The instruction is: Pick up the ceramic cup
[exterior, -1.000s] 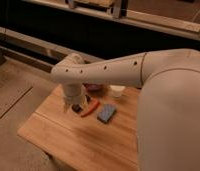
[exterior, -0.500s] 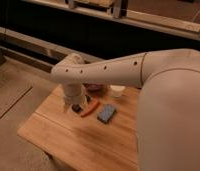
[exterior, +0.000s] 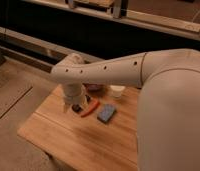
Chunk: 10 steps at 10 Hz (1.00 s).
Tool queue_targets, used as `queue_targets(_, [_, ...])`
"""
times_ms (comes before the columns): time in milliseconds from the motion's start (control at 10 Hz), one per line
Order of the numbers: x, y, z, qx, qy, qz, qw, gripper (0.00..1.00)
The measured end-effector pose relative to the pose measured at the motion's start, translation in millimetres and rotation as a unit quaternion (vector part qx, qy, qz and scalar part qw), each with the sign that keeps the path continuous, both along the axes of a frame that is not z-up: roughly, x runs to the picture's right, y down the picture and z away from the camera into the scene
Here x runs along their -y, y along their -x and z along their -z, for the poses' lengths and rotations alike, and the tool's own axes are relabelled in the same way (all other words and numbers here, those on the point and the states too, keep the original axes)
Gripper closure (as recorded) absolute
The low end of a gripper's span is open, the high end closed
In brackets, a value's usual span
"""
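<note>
Five things on surface: ceramic cup (exterior: 116,90), dark maroon bowl (exterior: 94,87), orange stick-shaped item (exterior: 90,108), blue-grey block (exterior: 106,113), small dark object under the hand, all on the wooden surface (exterior: 68,137).
Cup position: upright near the far edge, just right of the bowl, apart from the block.
Hand: hand (exterior: 76,106) hangs below the white arm (exterior: 100,72), well above the left part of the surface, beside the orange item; released, nothing in it.
Step in hand: approach, by my reading; the hand is well left of the cup, with the bowl between.
Next move calls for: shifting right past the bowl, centring on the cup, descending, then clenching.
Risk: brushing the bowl or tipping the cup.
Writing: none legible on anything.
</note>
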State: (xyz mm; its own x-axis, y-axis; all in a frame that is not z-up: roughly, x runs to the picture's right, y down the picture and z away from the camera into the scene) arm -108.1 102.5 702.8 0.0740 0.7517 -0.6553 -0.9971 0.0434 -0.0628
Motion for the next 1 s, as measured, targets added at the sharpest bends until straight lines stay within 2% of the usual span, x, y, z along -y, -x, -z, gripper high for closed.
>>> queue_targets(200, [0, 4, -3.6, 0.001, 0.003, 0.003, 1.0, 0.35])
queue_targets(400, [-3, 25, -21.7, 0.008, 0.01, 0.039, 0.9991, 0.35])
queue_targets(500, [-2, 28, -35.0, 0.002, 0.015, 0.062, 0.998, 0.35])
queue_targets(600, [-1, 26, -40.4, -0.004, 0.018, 0.067, 0.9976, 0.35])
queue_targets(700, [7, 20, -52.0, -0.014, 0.018, 0.068, 0.9974, 0.35])
queue_targets(900, [23, 14, -61.8, -0.026, 0.007, 0.061, 0.9978, 0.35])
queue_targets(1000, [38, 6, -62.9, -0.036, -0.008, 0.051, 0.998, 0.35])
